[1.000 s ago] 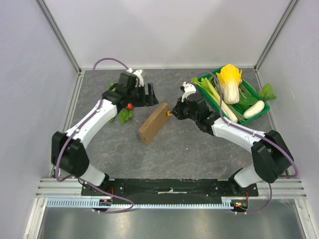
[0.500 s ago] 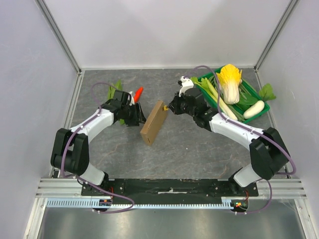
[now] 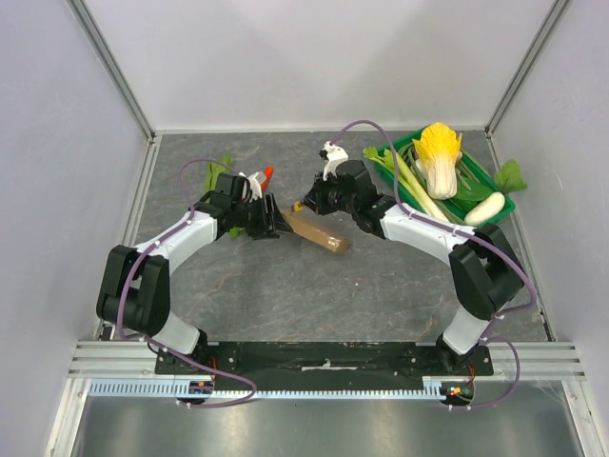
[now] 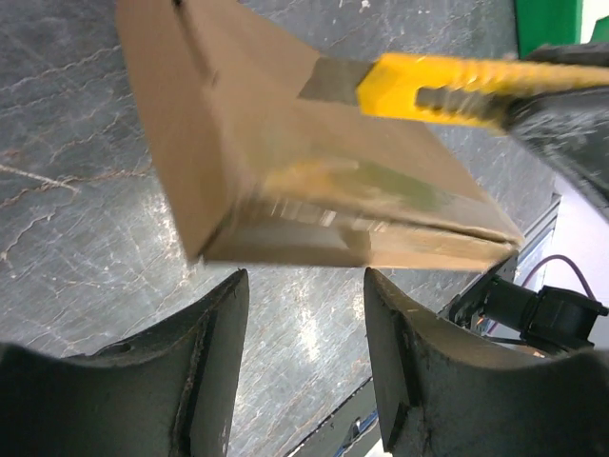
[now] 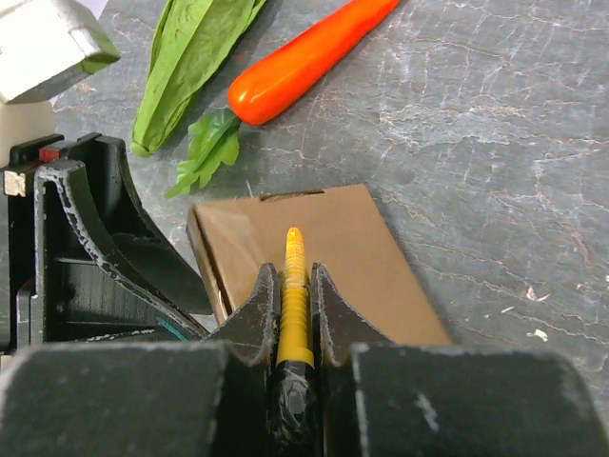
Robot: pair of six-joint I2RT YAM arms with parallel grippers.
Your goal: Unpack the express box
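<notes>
The express box (image 3: 320,232) is a thin brown cardboard box lying on the grey table between the two arms. My left gripper (image 3: 275,225) is open at its left end; in the left wrist view the box (image 4: 314,171) lies just past the fingertips (image 4: 211,352), not between them. My right gripper (image 3: 310,201) is shut on a yellow utility knife (image 5: 295,305), held over the box's top face (image 5: 352,248). The knife (image 4: 447,88) with its blade out also shows in the left wrist view, resting on the box's top.
A carrot (image 3: 266,176) and green leaves (image 3: 221,171) lie behind the left gripper; they also show in the right wrist view, carrot (image 5: 304,57) and leaf (image 5: 190,57). A green crate (image 3: 485,221) with cabbage and other vegetables stands at the back right.
The box has swung round from pointing down-left to pointing down-right. My right gripper with the knife moved left over it. My left gripper moved down, to the box's end.
</notes>
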